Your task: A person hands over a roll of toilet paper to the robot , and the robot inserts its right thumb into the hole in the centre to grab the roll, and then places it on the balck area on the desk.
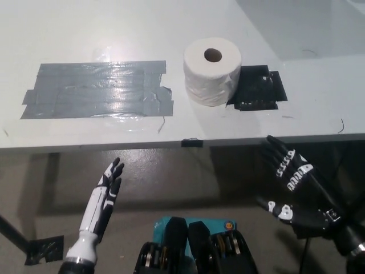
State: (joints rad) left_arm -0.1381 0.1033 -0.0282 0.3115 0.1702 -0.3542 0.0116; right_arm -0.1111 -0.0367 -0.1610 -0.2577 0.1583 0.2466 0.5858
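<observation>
Basically placed: toilet paper roll [212, 71] stands upright near the desk [319, 74] front edge, only partly on the black area [258, 87], overlapping its left edge. Right hand [291, 185] and left hand [104, 197] sit below the desk edge, fingers spread, empty. Risk: roll counts as off-target.

We see a plain white roll of toilet paper [212, 70] with a dark core hole, on a pale grey desk [171, 23]. Right of the roll lies a black patch [258, 88]; left, glossy grey tape strips [97, 90].
</observation>
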